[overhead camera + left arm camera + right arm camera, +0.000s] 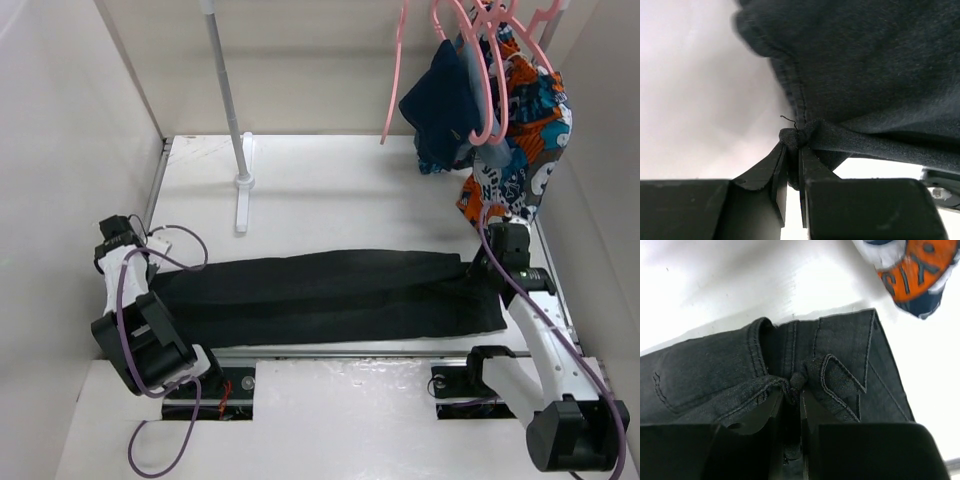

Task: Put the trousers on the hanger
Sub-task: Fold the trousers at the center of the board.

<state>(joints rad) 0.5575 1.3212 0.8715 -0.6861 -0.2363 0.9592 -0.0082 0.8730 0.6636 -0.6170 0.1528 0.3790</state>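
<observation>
The black trousers (330,295) lie flat and stretched out across the table, legs to the left and waistband to the right. My left gripper (150,272) is shut on the hem end, seen close in the left wrist view (792,142), where the trousers (875,65) fill the top right. My right gripper (478,266) is shut on a pinch of the waistband in the right wrist view (792,390), with the trousers (705,375) spread beneath it. A thin pink hanger (394,90) hangs bare at the top right, apart from both grippers.
A white rack pole (225,90) stands on its base (243,195) at the back. More pink hangers carry a navy garment (445,110) and a patterned garment (525,130), which hangs just behind my right arm and shows in the right wrist view (912,275). White walls close in both sides.
</observation>
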